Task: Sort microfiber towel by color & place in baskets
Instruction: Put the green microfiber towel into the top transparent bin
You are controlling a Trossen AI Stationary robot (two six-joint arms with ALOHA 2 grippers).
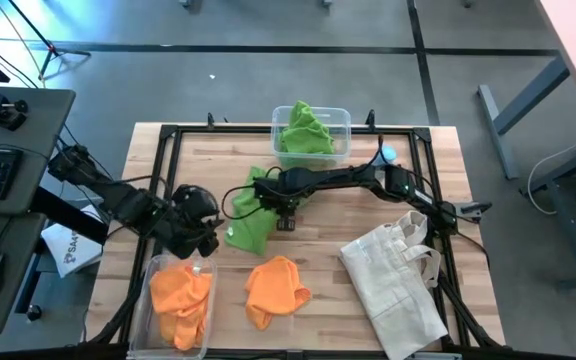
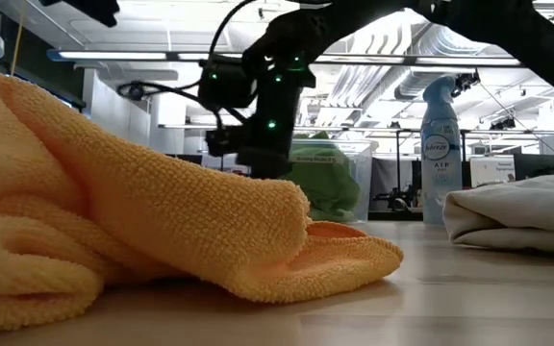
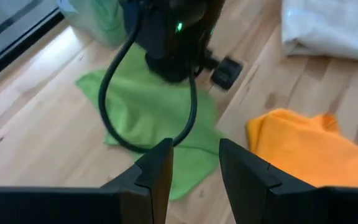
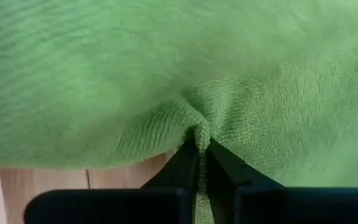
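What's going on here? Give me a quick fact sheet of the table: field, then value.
right gripper: shut on green towel at mid-table, pinching a fold
left gripper: open, empty, beside the near-left bin
far bin: holds green cloths
near-left bin: holds orange cloths
loose orange towel: on the wood, near edge
off-white tote bag: lying at right
spray bottle: standing at far side
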